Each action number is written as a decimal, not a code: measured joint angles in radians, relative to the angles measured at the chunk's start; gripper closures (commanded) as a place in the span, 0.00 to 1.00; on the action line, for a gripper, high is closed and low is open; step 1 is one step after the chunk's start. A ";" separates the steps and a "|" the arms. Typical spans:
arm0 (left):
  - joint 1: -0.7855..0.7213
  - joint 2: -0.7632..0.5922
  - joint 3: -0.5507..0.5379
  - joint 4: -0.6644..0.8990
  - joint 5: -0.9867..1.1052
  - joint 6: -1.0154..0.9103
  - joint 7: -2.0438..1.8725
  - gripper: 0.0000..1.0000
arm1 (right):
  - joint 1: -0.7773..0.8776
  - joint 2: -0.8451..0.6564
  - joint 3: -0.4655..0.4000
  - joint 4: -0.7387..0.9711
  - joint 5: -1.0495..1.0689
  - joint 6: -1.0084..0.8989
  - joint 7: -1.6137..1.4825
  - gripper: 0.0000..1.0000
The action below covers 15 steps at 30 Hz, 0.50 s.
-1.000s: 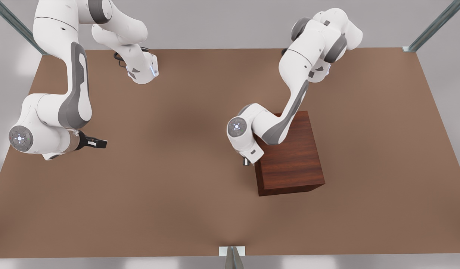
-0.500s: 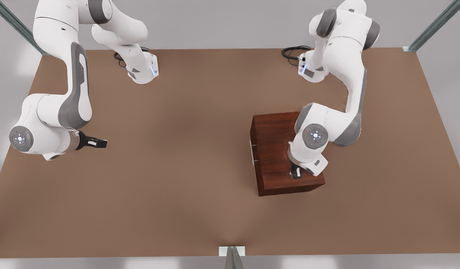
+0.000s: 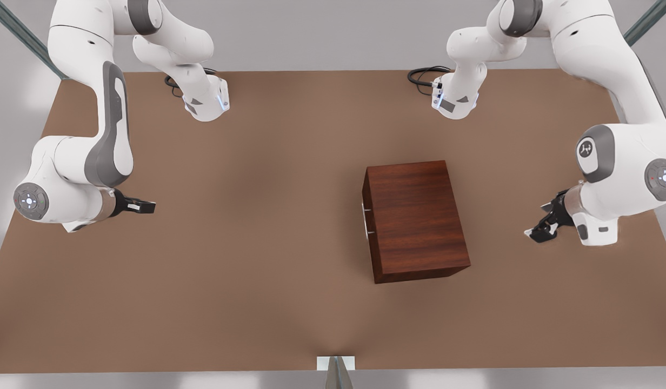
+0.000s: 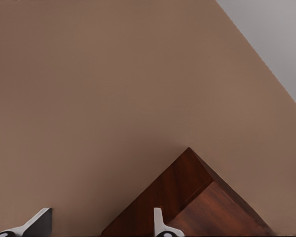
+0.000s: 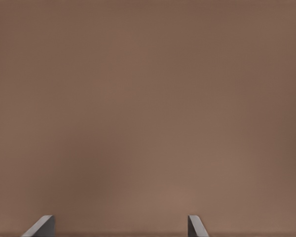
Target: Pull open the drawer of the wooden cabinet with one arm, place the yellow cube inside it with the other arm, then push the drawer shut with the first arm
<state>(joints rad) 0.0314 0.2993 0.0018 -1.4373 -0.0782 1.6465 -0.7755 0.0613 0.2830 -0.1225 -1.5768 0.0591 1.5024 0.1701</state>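
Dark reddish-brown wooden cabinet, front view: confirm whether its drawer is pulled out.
No. The drawer front sits flush with the dark reddish-brown wooden cabinet, with just the thin silver bar handle protruding.

Brown matte tabletop (image 3: 268, 259), pale grey surround, perhaps metal frame struts (image 3: 19, 35) at corners.

The wooden cabinet (image 3: 415, 219) is your only obstacle on the table (image 3: 257, 270). You have open tabletop on all its sides. The left gripper (image 3: 539, 229) hangs well right of it, the right gripper (image 3: 144, 206) far left, both over bare surface.
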 measured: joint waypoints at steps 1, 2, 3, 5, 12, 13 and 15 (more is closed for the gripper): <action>-0.002 -0.016 -0.004 -0.017 0.002 0.018 0.051 0.00 | 0.000 0.000 0.000 0.000 0.000 0.000 0.000 0.00; -0.011 -0.023 -0.007 -0.021 0.004 0.033 0.100 0.00 | 0.000 0.000 0.000 0.001 0.000 0.000 -0.001 0.00; -0.019 -0.027 -0.009 -0.022 0.005 0.046 0.145 0.00 | 0.000 0.000 0.000 0.001 0.000 0.000 -0.001 0.00; -0.024 -0.030 -0.011 -0.021 0.007 0.066 0.230 0.00 | 0.000 0.000 0.000 0.001 0.000 -0.001 -0.001 0.00; -0.025 -0.029 -0.011 -0.018 0.010 0.101 0.461 0.00 | 0.000 0.000 0.000 0.001 0.000 -0.001 -0.003 0.00; -0.025 -0.029 -0.011 -0.018 0.010 0.103 0.487 0.00 | 0.000 0.000 0.000 0.001 0.000 -0.001 -0.003 0.00; -0.025 -0.028 -0.011 -0.018 0.011 0.107 0.535 0.00 | 0.000 0.000 0.000 0.001 0.000 -0.002 -0.003 0.00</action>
<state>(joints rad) 0.0061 0.2709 -0.0091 -1.4550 -0.0675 1.7536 -0.2401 0.0613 0.2833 -0.1225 -1.5758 0.0593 1.5008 0.1668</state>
